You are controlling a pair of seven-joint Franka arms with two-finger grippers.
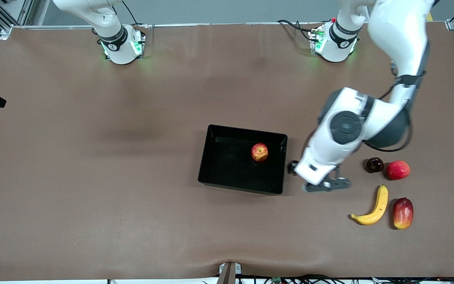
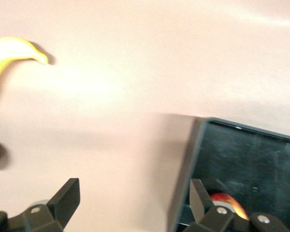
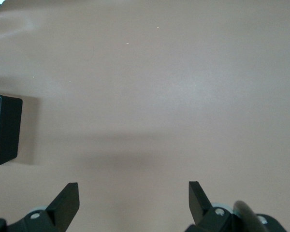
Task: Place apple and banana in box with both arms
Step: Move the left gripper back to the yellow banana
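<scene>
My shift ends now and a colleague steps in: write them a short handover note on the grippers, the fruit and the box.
Left gripper: open, empty, over the table between the box and the banana.
Right gripper: open, empty, above bare table; that arm waits.
Apple: in the box, toward the left arm's end.
Banana: on the table, toward the left arm's end, beside a red-yellow mango-like fruit.
Done: apple placed.
Left: banana into the box.
</scene>
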